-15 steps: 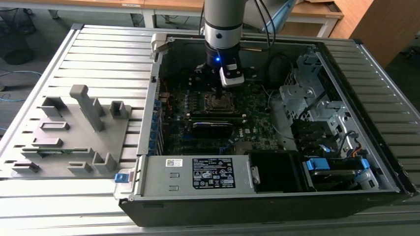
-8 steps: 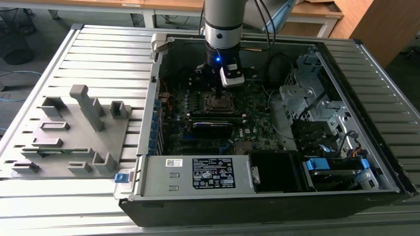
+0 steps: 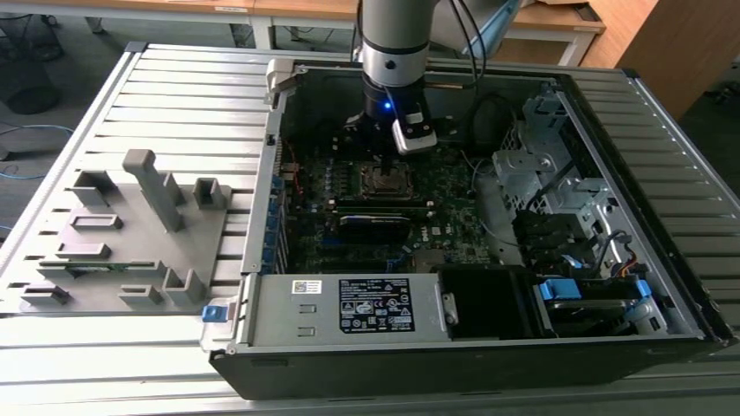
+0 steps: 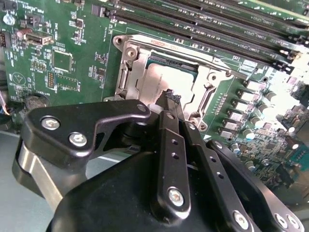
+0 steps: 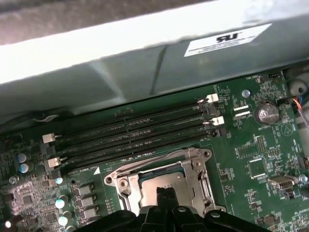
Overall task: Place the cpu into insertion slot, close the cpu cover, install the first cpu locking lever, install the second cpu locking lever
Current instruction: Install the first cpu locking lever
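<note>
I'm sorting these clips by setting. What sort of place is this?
Most likely a robotics lab or test workshop. An open computer case lies on a slatted metal bench, a grey parts fixture sits beside it, and wooden desks stand behind. The claw hovers over the cpu in its socket.

grey fixture tray (image 3: 116,251) | power supply box (image 3: 347,308) | memory slots (image 5: 135,130)

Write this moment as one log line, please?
tool: shut, tips over cpu | cpu: seated in insertion slot | cpu cover: down around the cpu | location: inside open computer case
</note>
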`<state>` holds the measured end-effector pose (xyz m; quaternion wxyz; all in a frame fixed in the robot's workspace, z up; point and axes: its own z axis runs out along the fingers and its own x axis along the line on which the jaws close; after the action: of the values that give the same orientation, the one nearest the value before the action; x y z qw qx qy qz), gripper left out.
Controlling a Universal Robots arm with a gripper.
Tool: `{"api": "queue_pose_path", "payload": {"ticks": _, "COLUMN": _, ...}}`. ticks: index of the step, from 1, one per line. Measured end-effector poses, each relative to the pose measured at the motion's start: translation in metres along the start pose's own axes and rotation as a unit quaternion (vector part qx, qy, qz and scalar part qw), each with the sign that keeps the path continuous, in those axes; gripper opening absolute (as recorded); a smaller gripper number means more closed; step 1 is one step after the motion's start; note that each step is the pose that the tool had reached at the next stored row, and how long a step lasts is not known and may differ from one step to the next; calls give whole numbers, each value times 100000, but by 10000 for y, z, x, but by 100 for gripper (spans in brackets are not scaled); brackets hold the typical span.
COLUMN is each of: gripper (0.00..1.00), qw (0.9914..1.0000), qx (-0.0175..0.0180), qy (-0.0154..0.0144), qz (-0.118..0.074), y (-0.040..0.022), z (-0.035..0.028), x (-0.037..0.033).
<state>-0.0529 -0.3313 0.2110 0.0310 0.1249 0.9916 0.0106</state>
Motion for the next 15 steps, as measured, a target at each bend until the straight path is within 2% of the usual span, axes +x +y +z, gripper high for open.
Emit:
{"api": "queue_pose_path", "payload": {"ticks": 4, "gripper": 10, "qw": 99986, "qx": -74, "qy": 80, "qz": -1642, "y": 3, "z": 4, "x": -11}}
{"api": "queue_pose_path", "payload": {"ticks": 12, "gripper": 10, "qw": 99981, "qx": -95, "qy": 114, "qz": -1950, "y": 5, "z": -16, "x": -17}}
{"api": "queue_pose_path", "payload": {"ticks": 15, "gripper": 10, "qw": 99958, "qx": 306, "qy": 296, "qz": -2857, "y": 6, "z": -16, "x": -24}}
